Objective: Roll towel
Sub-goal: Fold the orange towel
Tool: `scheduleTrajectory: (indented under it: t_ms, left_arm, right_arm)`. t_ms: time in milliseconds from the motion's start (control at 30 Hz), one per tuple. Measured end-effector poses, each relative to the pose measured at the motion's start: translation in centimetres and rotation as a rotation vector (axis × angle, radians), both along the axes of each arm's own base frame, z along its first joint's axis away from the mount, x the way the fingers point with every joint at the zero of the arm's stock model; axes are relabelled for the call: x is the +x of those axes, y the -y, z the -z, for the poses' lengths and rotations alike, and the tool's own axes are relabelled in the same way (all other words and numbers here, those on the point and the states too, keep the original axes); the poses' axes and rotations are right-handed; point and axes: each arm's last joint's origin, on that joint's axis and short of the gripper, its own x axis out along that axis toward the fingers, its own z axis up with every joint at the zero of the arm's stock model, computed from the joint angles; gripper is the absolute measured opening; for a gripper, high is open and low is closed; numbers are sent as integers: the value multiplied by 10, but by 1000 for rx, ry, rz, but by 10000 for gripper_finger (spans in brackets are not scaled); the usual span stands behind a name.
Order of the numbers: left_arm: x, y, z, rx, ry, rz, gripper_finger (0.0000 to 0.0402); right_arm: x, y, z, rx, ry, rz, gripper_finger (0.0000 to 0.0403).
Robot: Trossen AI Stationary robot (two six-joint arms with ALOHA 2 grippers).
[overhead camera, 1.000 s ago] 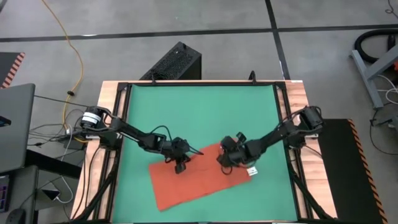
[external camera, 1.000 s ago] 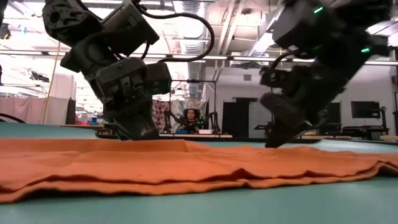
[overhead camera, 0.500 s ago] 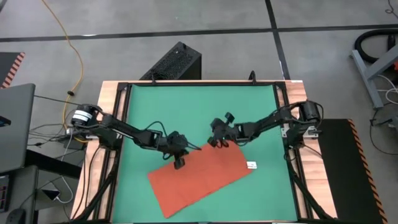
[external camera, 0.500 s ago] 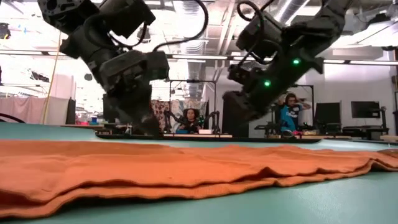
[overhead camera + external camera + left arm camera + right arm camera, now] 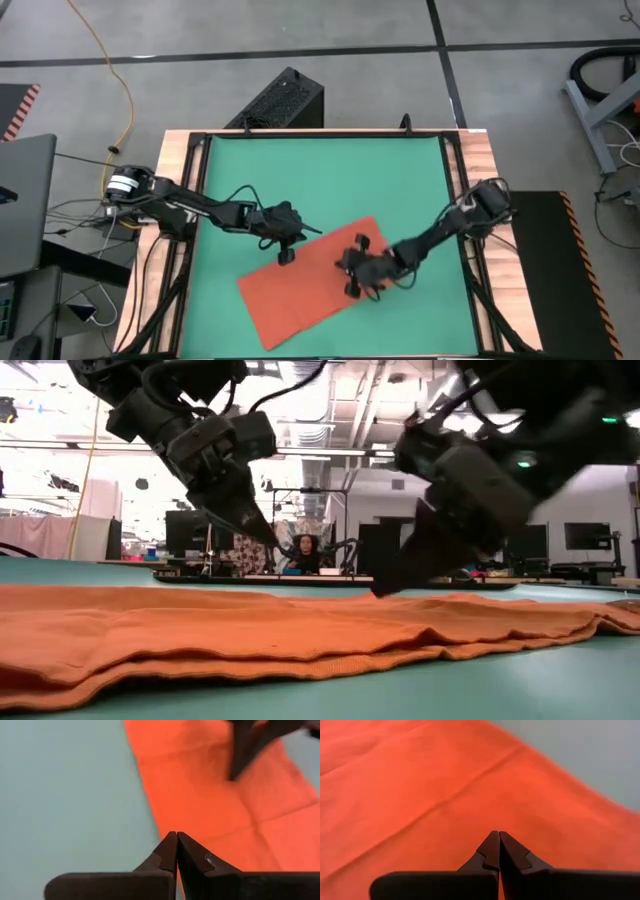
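The orange-red towel (image 5: 305, 290) lies spread flat and slantwise on the green mat (image 5: 320, 180), in the near half of the table. My left gripper (image 5: 286, 256) is shut and hangs above the towel's far left edge (image 5: 150, 805), clear of the cloth in the low view (image 5: 275, 545). My right gripper (image 5: 353, 287) is shut too. It slants down over the towel's right half, with its fingertips right at the cloth's surface (image 5: 379, 591). In the right wrist view the towel (image 5: 420, 795) fills nearly the whole picture beyond the right gripper (image 5: 498, 834). My right gripper's shut fingertips stand at the towel's top surface (image 5: 490, 815), slanting down from the table's right side. I cannot tell whether they touch the cloth. The towel lies flat beneath them.
Bare green mat lies beyond the towel's far edge. A wooden frame (image 5: 480, 180) borders the table. A black box (image 5: 285, 100) stands on the floor past the far edge. A seated person (image 5: 300, 550) shows in the room behind.
My left gripper has risen off the towel and tipped, staying over the far left edge. My right gripper swung up toward the far edge, then came back down toward the near edge onto the towel's right half. Both stayed shut.
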Motion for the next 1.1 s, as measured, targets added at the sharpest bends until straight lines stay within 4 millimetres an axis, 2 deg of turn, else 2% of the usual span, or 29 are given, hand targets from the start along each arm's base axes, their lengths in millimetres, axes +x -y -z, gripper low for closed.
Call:
scheduleTrajectory:
  t_ms: [133,267,367,533,767,967,1100]
  left_arm:
    - [1,0,-1,17,17,20,0]
    - [2,2,-2,-13,28,58,0]
    - [0,3,0,-28,1,51,0]
    - [-1,7,0,-42,-12,53,0]
    - [-3,11,2,-38,-31,61,0]
    - [-5,10,5,-17,-65,38,0]
    - [-5,9,4,4,-57,21,0]
  right_arm:
    - [-6,-24,14,12,-29,16,20]
    - [-16,-27,22,38,-110,97,20]
    - [-27,-22,30,-9,-215,152,20]
    - [-26,4,33,-129,-301,230,20]
    - [4,58,30,-229,-286,198,20]
    - [33,98,17,-256,-138,9,20]
    - [37,108,10,-264,-99,-82,20]
